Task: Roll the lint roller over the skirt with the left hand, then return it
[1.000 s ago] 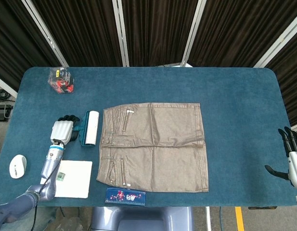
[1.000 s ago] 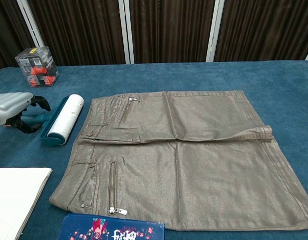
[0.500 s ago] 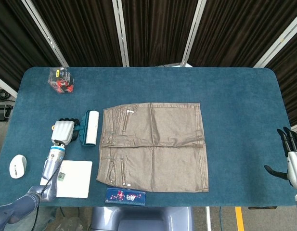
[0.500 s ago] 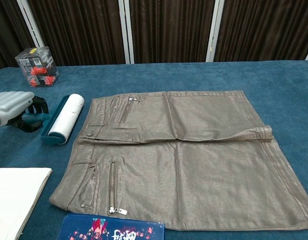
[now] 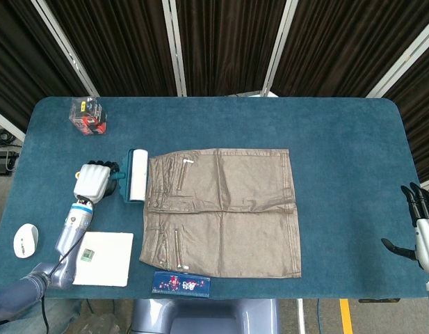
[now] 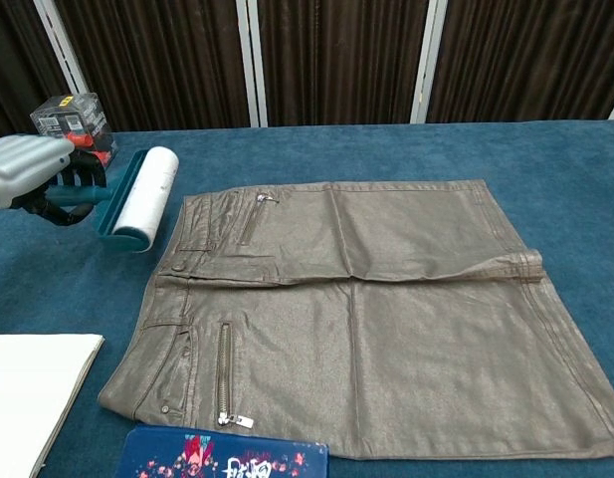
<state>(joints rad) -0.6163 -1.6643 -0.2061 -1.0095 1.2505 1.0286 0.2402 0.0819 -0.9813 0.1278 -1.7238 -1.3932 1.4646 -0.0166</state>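
Note:
A brown skirt (image 5: 222,209) (image 6: 361,314) lies flat in the middle of the blue table (image 5: 339,139). My left hand (image 5: 92,181) (image 6: 23,171) grips the teal handle of the lint roller (image 5: 135,175) (image 6: 147,196), which hangs lifted off the table just left of the skirt's waistband. The white roll faces the skirt. My right hand (image 5: 421,229) hovers open at the table's right edge, holding nothing, and appears only in the head view.
A clear box with red contents (image 5: 89,115) (image 6: 76,129) stands at the back left. A white pad (image 5: 103,257) and a white mouse (image 5: 25,240) lie at the front left. A patterned blue case (image 5: 181,284) (image 6: 227,455) lies below the skirt's near side edge.
My left hand closed on the roller's handle, lifted the roller off the table and carried it up and toward the skirt. The right hand stayed still.

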